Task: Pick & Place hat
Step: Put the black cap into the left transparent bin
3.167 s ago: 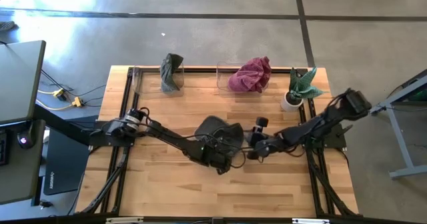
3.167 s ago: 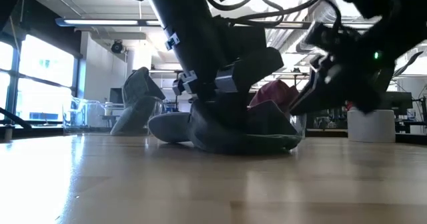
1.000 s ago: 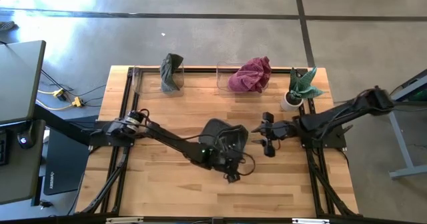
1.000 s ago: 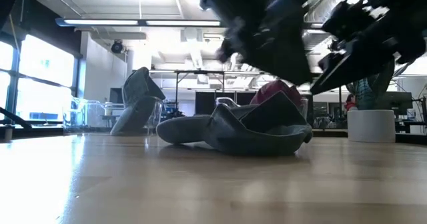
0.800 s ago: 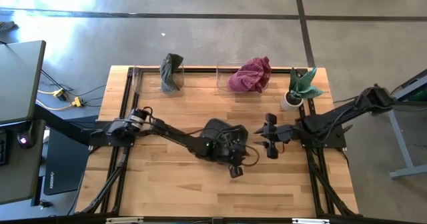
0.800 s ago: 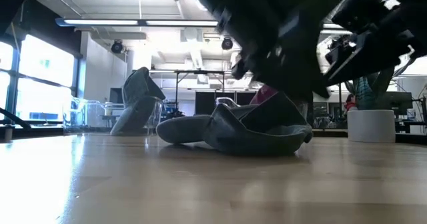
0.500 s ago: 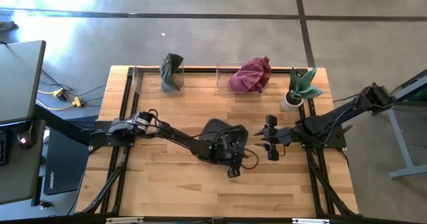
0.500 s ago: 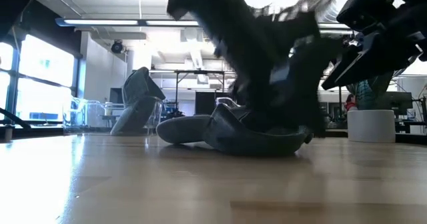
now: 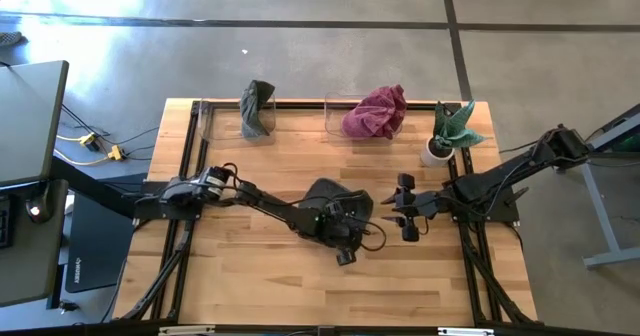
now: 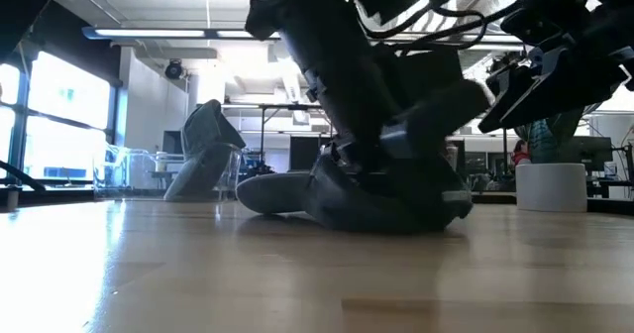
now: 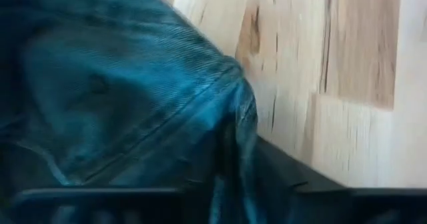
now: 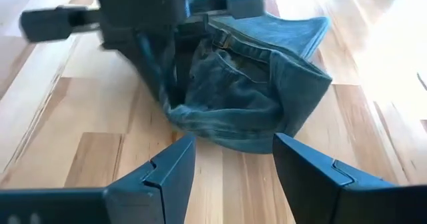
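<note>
A blue denim hat (image 9: 322, 194) (image 12: 267, 84) lies crumpled on the middle of the wooden table, its brim (image 10: 272, 189) flat on the wood. My left gripper (image 9: 340, 238) (image 12: 165, 84) has come down on the hat's near right side, fingers closing around the cloth. In the left wrist view the denim (image 11: 133, 104) fills the left half of the picture. My right gripper (image 9: 405, 216) (image 12: 230, 147) hangs open above the table just right of the hat, touching nothing. My left gripper is about to pinch a folded edge of the hat (image 11: 235, 117) (image 12: 177, 107) between its two fingers (image 12: 180, 64), on the side facing the right arm. The fingers come from above, slanting down. The hat still rests on the table, bunched under the gripper.
Two clear bins stand along the far edge, one holding a grey-green hat (image 9: 257, 111), the other a maroon hat (image 9: 376, 113). A potted plant (image 9: 440, 141) (image 10: 555, 186) sits at the far right corner. Bare wood lies near and left of the denim hat.
My left gripper has dropped from above the hat down onto its right part and shifted slightly toward the right arm; the hat's raised right side is now pressed down under it. My right gripper has risen a little and opened wider beside the hat.
</note>
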